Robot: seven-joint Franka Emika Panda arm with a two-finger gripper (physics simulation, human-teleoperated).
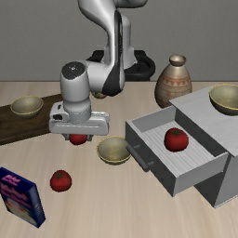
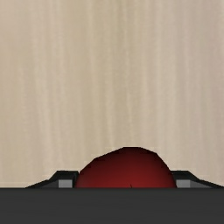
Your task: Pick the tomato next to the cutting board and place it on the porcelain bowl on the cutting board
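Note:
My gripper (image 1: 79, 133) is shut on a red tomato (image 1: 79, 139), just off the near right end of the dark cutting board (image 1: 19, 126). In the wrist view the tomato (image 2: 125, 170) bulges up between both fingertips (image 2: 63, 182), with bare wooden table behind it. I cannot tell whether it still touches the table. A cream porcelain bowl (image 1: 27, 106) stands on the cutting board, to the exterior view's left of my hand and farther back.
A second tomato (image 1: 60, 180) lies in front near a blue box (image 1: 20, 196). Another bowl (image 1: 114, 150) sits right beside my hand. An open grey drawer (image 1: 181, 158) holds a third tomato (image 1: 176, 139). On the cabinet top is a bowl (image 1: 226, 98); a vase (image 1: 174, 81) stands behind.

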